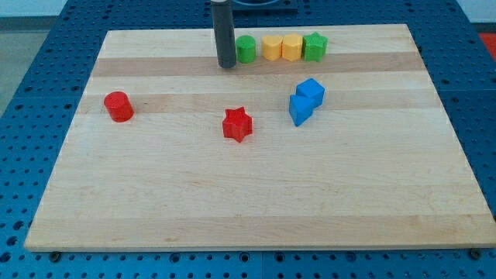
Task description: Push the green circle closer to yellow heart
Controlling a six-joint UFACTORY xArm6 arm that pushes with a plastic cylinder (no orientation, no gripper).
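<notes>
Tip (226,66) down on the counter (248,194), just at the view's left of the green circle (246,49), which sits near the top edge. No hand on this rig, only the rod. Yellow heart (291,46) second along to the right, past another yellow block (271,46). Pushing step seemingly under way; next, a short rightward nudge.

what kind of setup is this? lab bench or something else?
Probably a robotics lab bench: a pale wooden board lies on a blue perforated metal table, small coloured blocks are scattered on it, and my tip sits just left of the green circle block.
</notes>
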